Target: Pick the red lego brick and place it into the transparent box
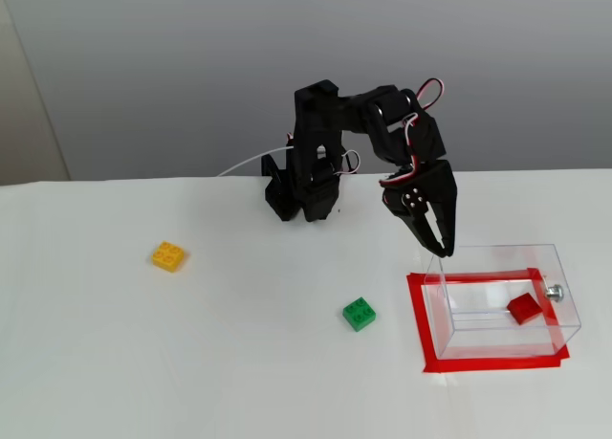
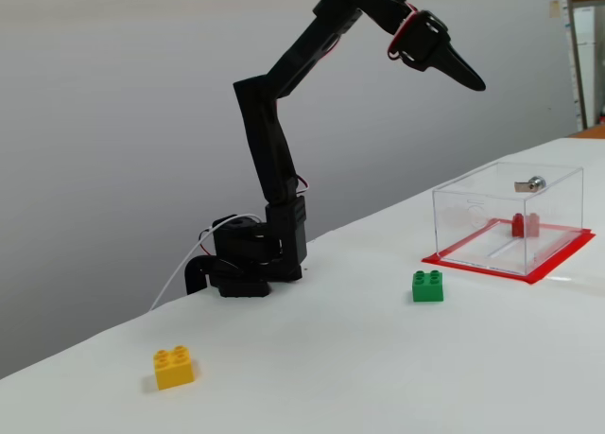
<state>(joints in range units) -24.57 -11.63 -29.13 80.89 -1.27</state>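
Both fixed views show the red brick [image 1: 523, 309] [image 2: 519, 226] lying on the floor of the clear box [image 1: 497, 300] [image 2: 506, 217], toward the wall that carries the small silver knob [image 1: 554, 292] [image 2: 534, 183]. The box stands on the white counter [image 1: 191, 353] inside a red tape frame [image 1: 418, 324]. The claw [image 1: 445, 251] [image 2: 475, 81] hangs above and outside the box, empty, its fingers fully shut. A green brick [image 1: 359, 314] [image 2: 427, 286] lies near the box; a yellow brick [image 1: 168, 256] [image 2: 174, 367] lies well apart from it.
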